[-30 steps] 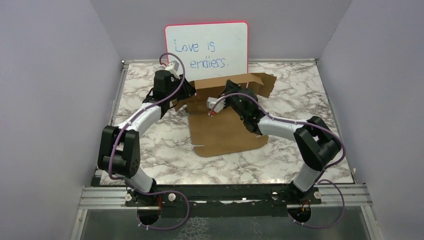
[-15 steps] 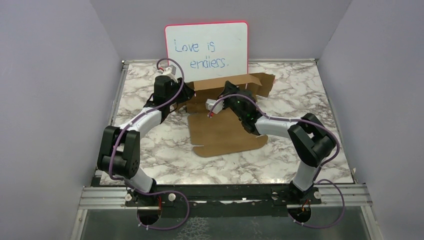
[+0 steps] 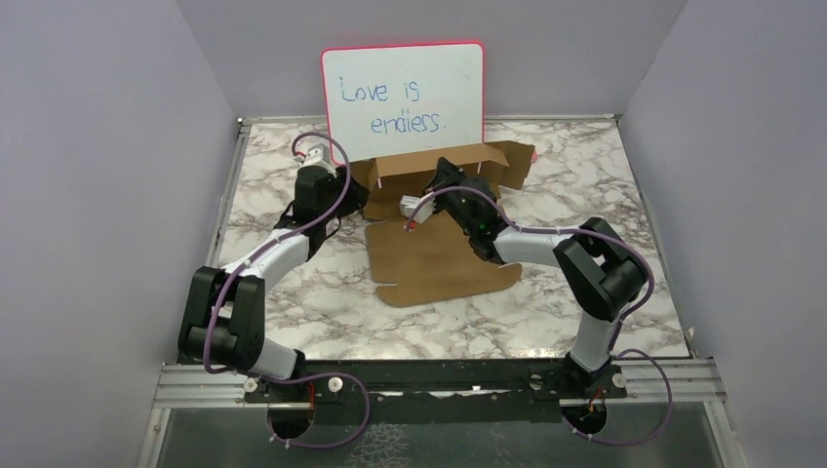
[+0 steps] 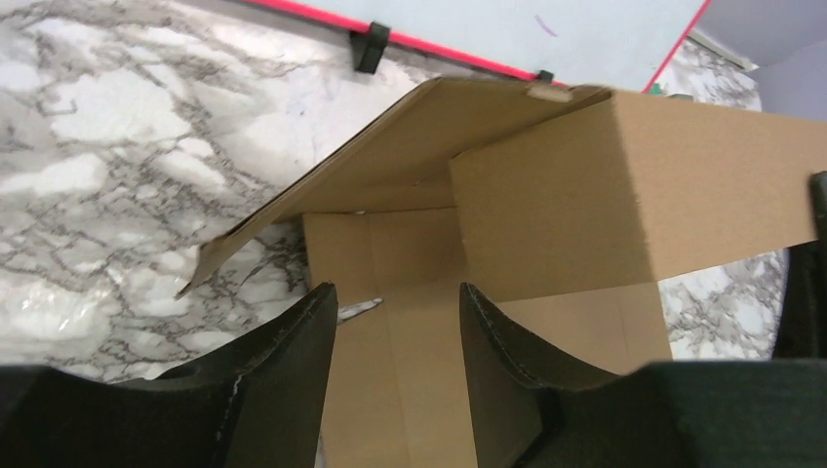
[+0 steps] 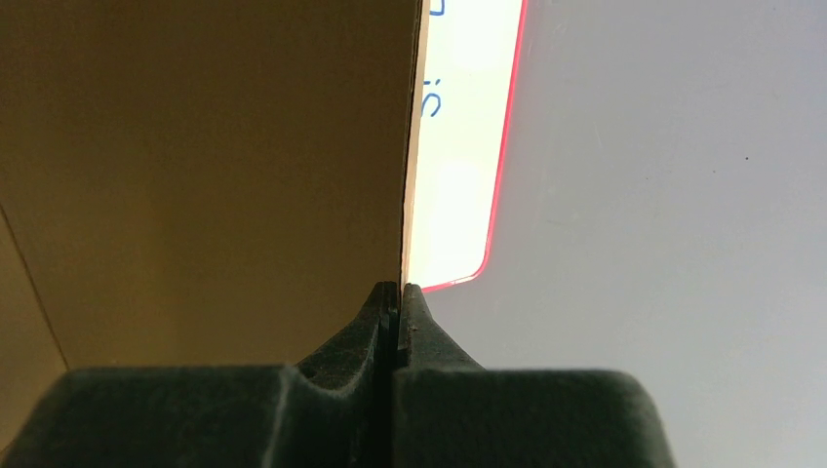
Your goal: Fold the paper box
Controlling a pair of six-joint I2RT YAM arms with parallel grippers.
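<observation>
The paper box [image 3: 439, 258] is plain brown cardboard: its base panel lies flat mid-table and its rear wall [image 3: 410, 166] stands up in front of the whiteboard. My right gripper [image 3: 444, 175] is shut on the top edge of that wall; in the right wrist view the jaws [image 5: 399, 289] pinch the thin cardboard edge [image 5: 195, 146]. My left gripper [image 3: 356, 200] is at the box's left end, open. In the left wrist view its fingers [image 4: 395, 292] straddle bare cardboard [image 4: 624, 185] without touching it, short of a slanting side flap [image 4: 390, 146].
A pink-framed whiteboard [image 3: 403, 97] with blue writing leans on the back wall just behind the box. Marble tabletop [image 3: 293, 292] surrounds the cardboard. Purple walls close in on both sides; a metal rail runs along the near edge.
My left gripper has opened and drawn back to the left, away from the box's left flap. The right gripper stays shut on the rear wall, which now stands a little straighter.
</observation>
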